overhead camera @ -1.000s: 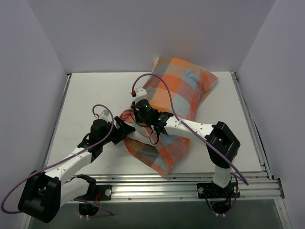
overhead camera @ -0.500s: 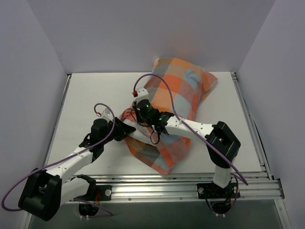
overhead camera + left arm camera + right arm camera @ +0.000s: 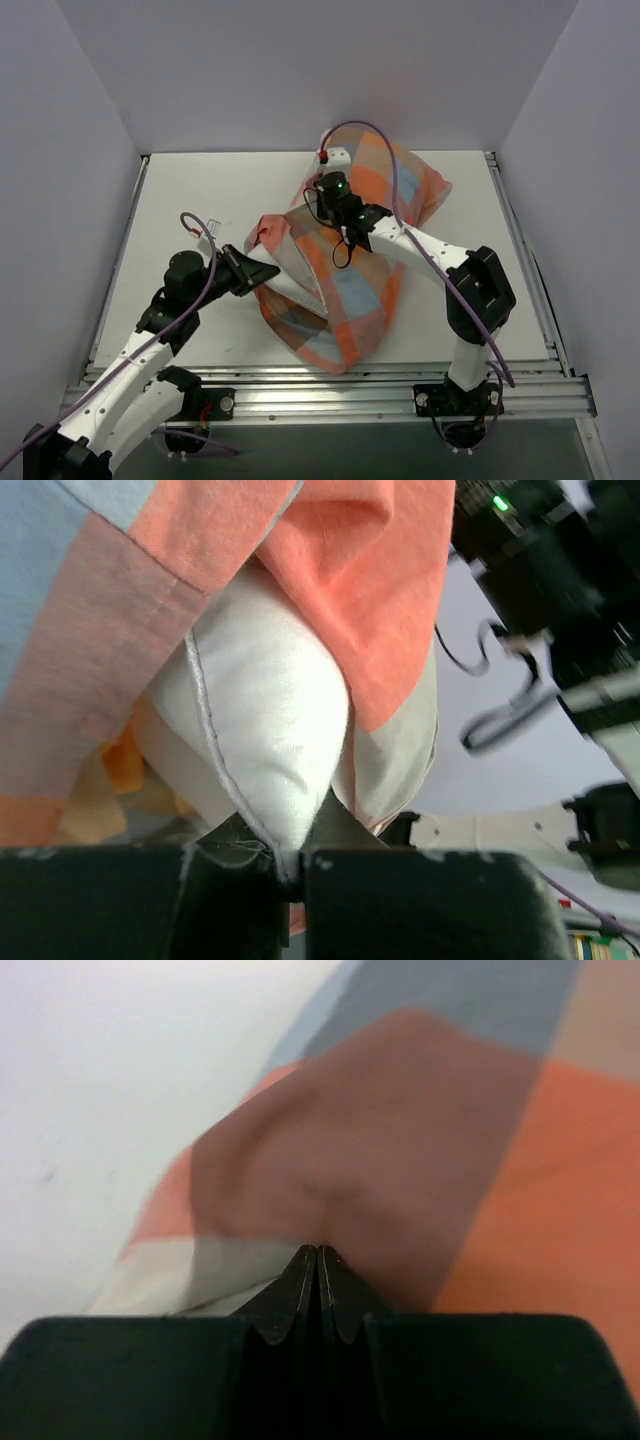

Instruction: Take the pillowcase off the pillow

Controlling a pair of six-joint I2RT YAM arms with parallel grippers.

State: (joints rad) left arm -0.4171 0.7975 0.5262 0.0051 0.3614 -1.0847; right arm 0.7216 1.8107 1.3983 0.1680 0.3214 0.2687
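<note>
The checked orange, blue and grey-brown pillowcase (image 3: 350, 290) lies bunched across the middle of the table (image 3: 190, 200). A white corner of the pillow (image 3: 288, 272) sticks out of its open left end. My left gripper (image 3: 264, 271) is shut on that corner; in the left wrist view the white pillow (image 3: 270, 720) tapers into the closed left gripper (image 3: 290, 872), with pillowcase (image 3: 370, 590) hanging over it. My right gripper (image 3: 312, 212) is over the cloth farther back. In the right wrist view the right gripper (image 3: 317, 1252) is shut on a fold of pillowcase (image 3: 380, 1130).
White walls close in the table on the left, back and right. An aluminium rail (image 3: 400, 385) runs along the near edge by the arm bases. Purple cables (image 3: 380, 140) loop above both arms. Bare table lies left of the pillow.
My left gripper has shut on the pillow's white corner and moved up. My right gripper has carried the pillowcase edge toward the back, baring more white pillow.
</note>
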